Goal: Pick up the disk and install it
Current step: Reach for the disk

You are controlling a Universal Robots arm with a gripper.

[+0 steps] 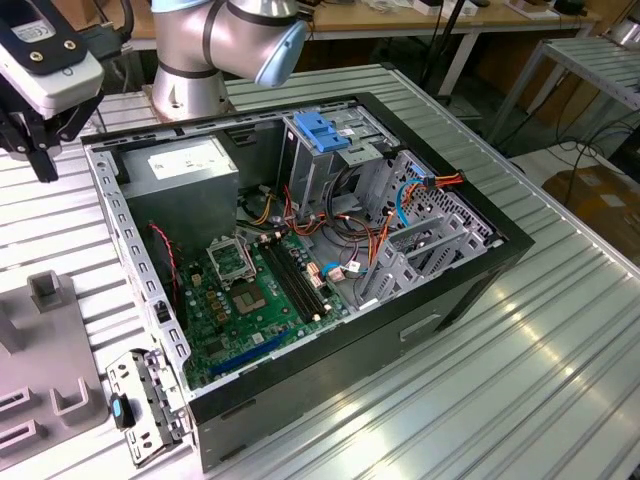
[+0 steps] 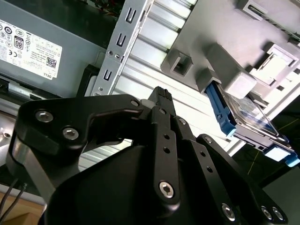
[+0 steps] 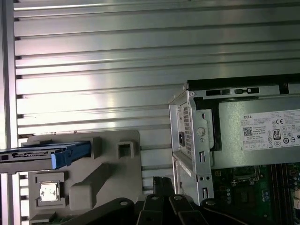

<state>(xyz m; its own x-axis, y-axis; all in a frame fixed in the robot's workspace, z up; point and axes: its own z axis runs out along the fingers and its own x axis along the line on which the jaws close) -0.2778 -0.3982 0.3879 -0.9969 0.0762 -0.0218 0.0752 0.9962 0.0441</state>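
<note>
The disk (image 2: 253, 119) sits in a grey holder (image 2: 211, 28) on the ribbed metal table (image 1: 520, 380), hand (image 2: 161, 93) clenched empty.

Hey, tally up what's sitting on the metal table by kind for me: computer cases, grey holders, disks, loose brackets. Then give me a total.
Computer case: 1, lid off
Grey holder: 1
Disk: 1, slotted in the holder
Loose metal bracket: 0
Total: 3
</note>
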